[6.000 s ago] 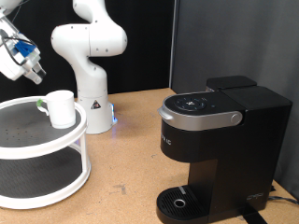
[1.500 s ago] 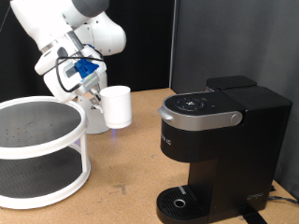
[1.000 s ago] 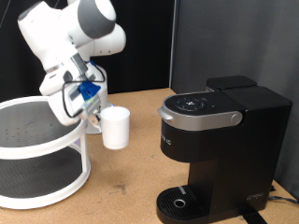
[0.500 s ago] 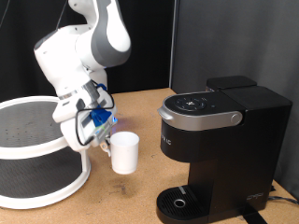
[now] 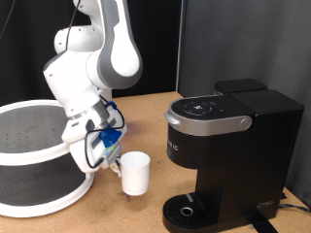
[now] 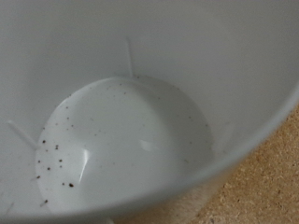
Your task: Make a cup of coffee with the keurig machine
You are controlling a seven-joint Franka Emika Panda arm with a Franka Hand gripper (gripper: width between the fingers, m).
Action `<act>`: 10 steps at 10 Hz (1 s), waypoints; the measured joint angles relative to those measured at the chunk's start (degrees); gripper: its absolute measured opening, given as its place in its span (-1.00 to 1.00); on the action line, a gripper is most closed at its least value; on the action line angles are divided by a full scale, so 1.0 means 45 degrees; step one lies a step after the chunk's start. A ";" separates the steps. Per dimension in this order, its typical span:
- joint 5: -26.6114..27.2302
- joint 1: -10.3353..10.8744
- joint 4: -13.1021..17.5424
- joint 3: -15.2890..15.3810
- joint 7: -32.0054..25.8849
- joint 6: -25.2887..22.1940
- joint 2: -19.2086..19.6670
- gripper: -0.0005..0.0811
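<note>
My gripper [image 5: 110, 158] is shut on the cup [image 5: 134, 173] at its handle side and holds the small white mug upright, low over the table. It hangs just to the exterior view's left of the keurig machine [image 5: 228, 146], a boxy black brewer with a silver-grey lid handle [image 5: 204, 121]. The round drip tray [image 5: 185, 209] at the machine's foot is bare, below and to the right of the cup. The wrist view looks straight into the cup [image 6: 131, 121]. Its white inside holds only a few dark specks.
A white two-tier round shelf [image 5: 39, 146] stands at the exterior view's left, close behind the arm. The cork table top [image 5: 136, 115] shows between the shelf and the machine, and at one corner of the wrist view [image 6: 276, 187]. A black curtain hangs behind.
The cup left the shelf's top tier in my gripper. It has travelled to the exterior view's right and downward, and now hangs close to the machine's front.
</note>
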 joint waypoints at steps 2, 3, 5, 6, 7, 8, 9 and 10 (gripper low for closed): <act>0.0495 0.0079 0.0429 0.0330 -0.0202 -0.0128 0.0467 -0.83; 0.0742 0.0128 0.0650 0.0537 -0.0271 -0.0132 0.0682 -0.83; 0.1373 0.0268 0.1138 0.0982 -0.0346 -0.0106 0.1164 -0.83; 0.1704 0.0332 0.1403 0.1197 -0.0365 -0.0053 0.1414 -0.83; 0.2068 0.0395 0.1697 0.1427 -0.0417 0.0001 0.1666 -0.83; 0.2372 0.0446 0.1986 0.1648 -0.0498 0.0023 0.1923 -0.83; 0.2526 0.0462 0.2225 0.1825 -0.0514 0.0033 0.2155 -0.83; 0.2662 0.0478 0.2425 0.1987 -0.0538 0.0033 0.2353 -0.83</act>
